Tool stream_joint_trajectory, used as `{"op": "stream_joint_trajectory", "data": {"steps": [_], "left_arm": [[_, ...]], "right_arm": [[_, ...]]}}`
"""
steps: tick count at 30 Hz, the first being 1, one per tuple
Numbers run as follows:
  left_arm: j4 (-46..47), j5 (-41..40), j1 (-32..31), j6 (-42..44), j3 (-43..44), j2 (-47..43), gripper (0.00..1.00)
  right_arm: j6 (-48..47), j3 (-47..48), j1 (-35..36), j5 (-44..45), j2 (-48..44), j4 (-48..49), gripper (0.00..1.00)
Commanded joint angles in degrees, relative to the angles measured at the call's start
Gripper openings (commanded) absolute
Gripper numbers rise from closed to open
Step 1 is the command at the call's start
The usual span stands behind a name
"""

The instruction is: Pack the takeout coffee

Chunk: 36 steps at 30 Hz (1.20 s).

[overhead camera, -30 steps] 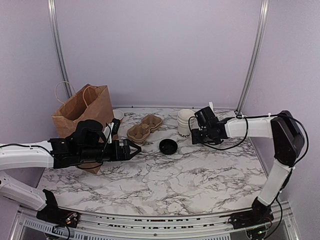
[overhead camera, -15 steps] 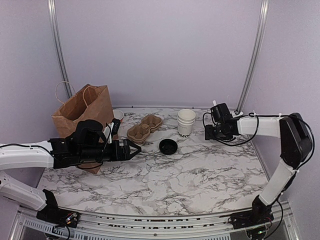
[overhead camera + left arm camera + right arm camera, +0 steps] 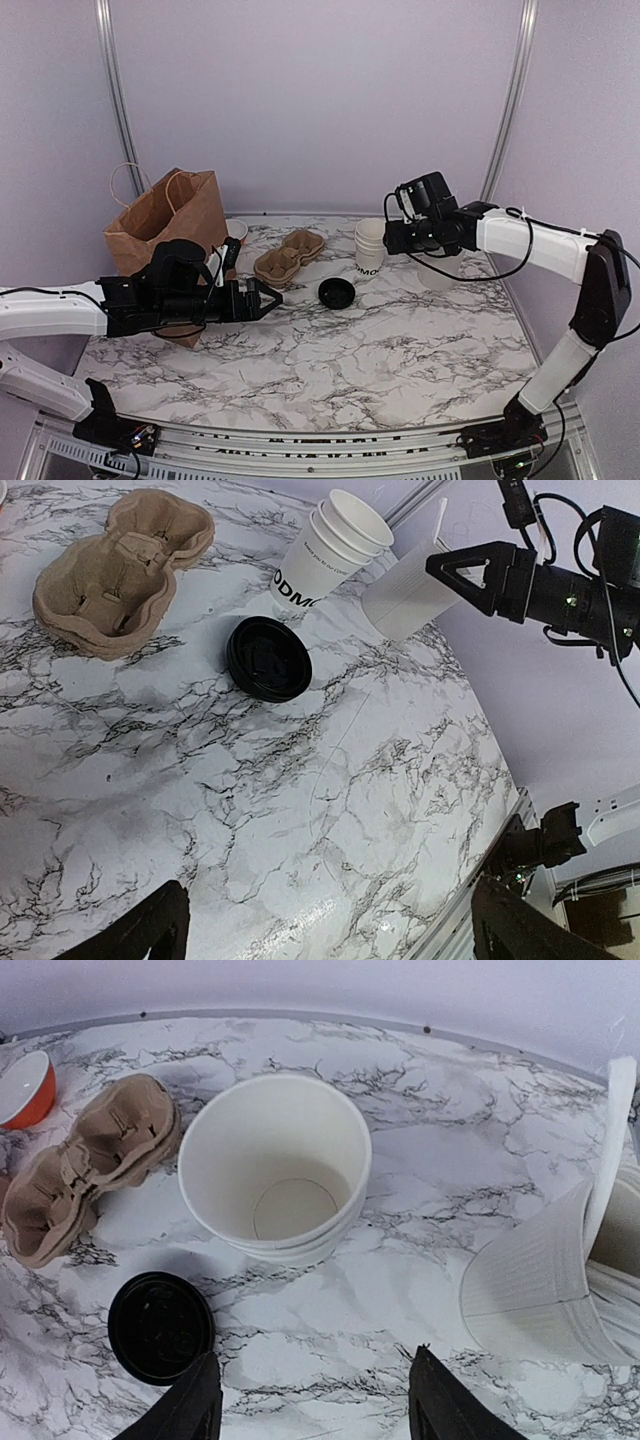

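White paper, nested in a short stack, makes up the takeout coffee cup [image 3: 275, 1165]. It stands upright on the marble table [image 3: 450, 1110] just ahead of the right pincer [image 3: 315, 1412], whose two black fingers are spread wide with nothing between them. The cup's mouth is uncovered and its inner bottom shows. Its round black lid [image 3: 160, 1326] lies flat on the table just ahead of one finger of that pincer, near the cup but apart from it.

To the other side of the pincer stands a ribbed white utensil cup [image 3: 540, 1280] (cut off by the frame edge in the wrist view), with a white handle rising from it. Seen from the left wrist camera, one right finger overlaps this cup's rim; whether they touch cannot be told. Beyond the lid lies a brown pulp cup carrier [image 3: 90, 1165], and past it a small bowl [image 3: 25, 1085], orange-red outside and half out of frame.

The left pincer [image 3: 335, 930] is also spread wide and holds nothing (only its finger stubs show, at the bottom corners of its own view). The lid sits well ahead of it and the cup farther on, the dark lettering on its side only partly readable. A brown paper bag [image 3: 165, 215] with handles stands upright back and to the left of the left pincer, hiding most of the bowl in the overhead view.
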Motion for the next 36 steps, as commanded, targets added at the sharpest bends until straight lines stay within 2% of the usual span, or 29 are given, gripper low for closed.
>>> {"op": "stream_joint_trajectory", "data": {"steps": [1, 7, 16, 22, 36], "left_arm": [[0.25, 0.50, -0.18, 0.67, 0.98, -0.39, 0.99], [-0.04, 0.86, -0.18, 0.45, 1.73, 0.23, 0.99], [-0.72, 0.79, -0.18, -0.01, 2.22, 0.05, 0.99], [-1.93, 0.36, -0.18, 0.12, 2.66, -0.37, 0.99], [-1.64, 0.31, -0.18, -0.32, 3.21, 0.75, 0.99]], "right_arm": [[-2.23, 6.31, 0.33, -3.61, 0.02, -3.46, 0.59], [-6.08, 18.08, 0.33, -9.80, 9.05, -9.61, 0.53], [-9.48, 31.76, 0.44, -12.02, 19.56, -14.57, 0.46], [-10.26, 34.24, 0.52, -9.84, 23.23, -15.04, 0.44], [-11.40, 36.17, 0.81, -7.63, 27.37, -14.86, 0.29]]}}
